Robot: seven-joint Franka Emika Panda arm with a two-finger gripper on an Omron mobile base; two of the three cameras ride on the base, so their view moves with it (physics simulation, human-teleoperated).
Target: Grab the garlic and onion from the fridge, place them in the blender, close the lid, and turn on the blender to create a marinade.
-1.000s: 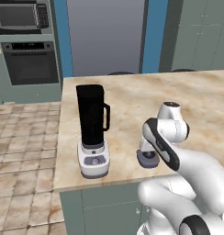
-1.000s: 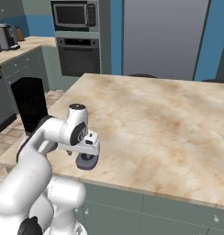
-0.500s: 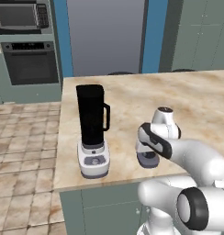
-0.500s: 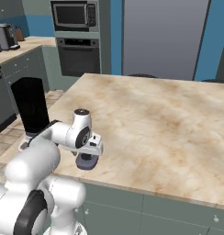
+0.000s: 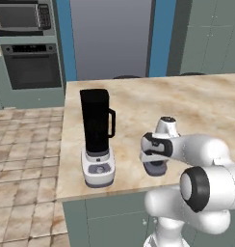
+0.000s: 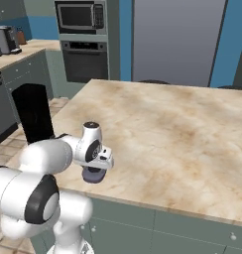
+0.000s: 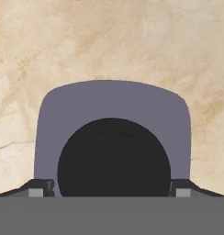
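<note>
My hand point(image 7: 112, 192) points straight down with its fingers point(image 7: 40, 188) spread wide on either side of the lid point(image 7: 113, 137), not pinching it. The lid lies flat on the surface point(image 5: 196, 106), just right of the blender point(image 5: 97, 137). My arm bends low over it.

Quick count of this kitchen: one blender point(image 5: 97, 140) at center left of the left base view, one lid point(image 7: 113, 137) sitting low center in the hand view, and one marble island counter point(image 6: 182, 129) across the middle. Along the top there's one microwave point(image 5: 22, 16) upper left, one wall oven point(image 5: 30, 65) under it, and one grey fridge point(image 5: 112, 38) top center. Also one coffee machine point(image 6: 5, 39) at the upper left of the right base view.
</note>
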